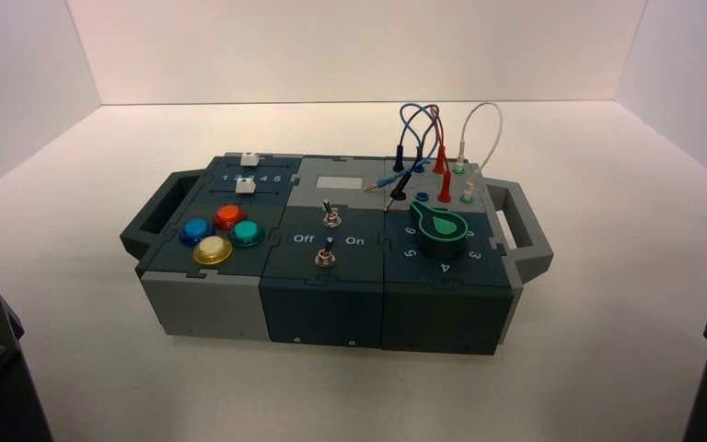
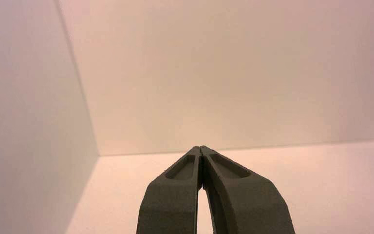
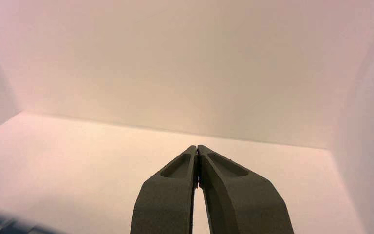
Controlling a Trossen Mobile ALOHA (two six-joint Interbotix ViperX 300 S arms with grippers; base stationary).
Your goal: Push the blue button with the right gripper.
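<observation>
Blue button (image 1: 197,231): dome facing upward, round, no long axis; glossy, dark-rimmed
Right gripper (image 3: 197,149): jaws closed together, pointing forward

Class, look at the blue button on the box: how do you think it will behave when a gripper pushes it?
The blue button looks like a smooth dome, so a fingertip pressing off-centre might slip down its side. It seems seated in the box, so it probably won't roll away. The box looks broad and low, so it seems unlikely to tip.
</observation>
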